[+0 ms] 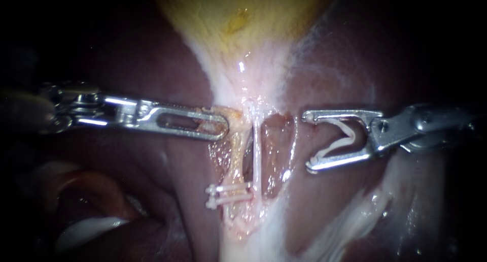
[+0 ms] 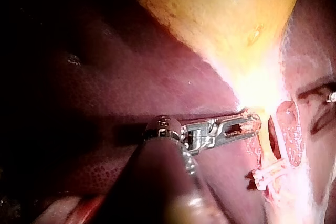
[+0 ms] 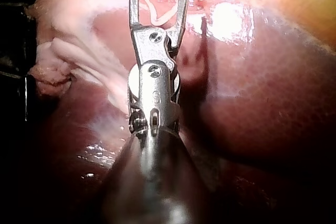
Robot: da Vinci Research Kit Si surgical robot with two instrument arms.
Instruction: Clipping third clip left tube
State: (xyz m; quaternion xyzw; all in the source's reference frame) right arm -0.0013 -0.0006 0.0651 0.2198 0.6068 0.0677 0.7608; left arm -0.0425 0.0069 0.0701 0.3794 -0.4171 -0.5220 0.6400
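The yellowish left tube [image 1: 235, 158] runs down from the gallbladder [image 1: 238, 23], with a thin white tube [image 1: 256, 155] just right of it. Two white clips [image 1: 228, 194] sit side by side across the left tube low down. My left instrument [image 1: 222, 124] has its slotted jaws shut on orange tissue at the top of that tube, as the left wrist view [image 2: 253, 124] also shows. My right instrument [image 1: 308, 141] stands right of both tubes, apart from them; its wide jaws hold an open white clip [image 1: 337, 140], seen again in the right wrist view [image 3: 157, 9].
Dark red liver [image 1: 350, 74] lies on both sides of the tubes. A raw dissected window [image 1: 276, 155] opens between the thin white tube and my right instrument. Pale stringy tissue [image 1: 355, 216] trails below the right instrument. A red and white fold [image 1: 86, 206] lies at lower left.
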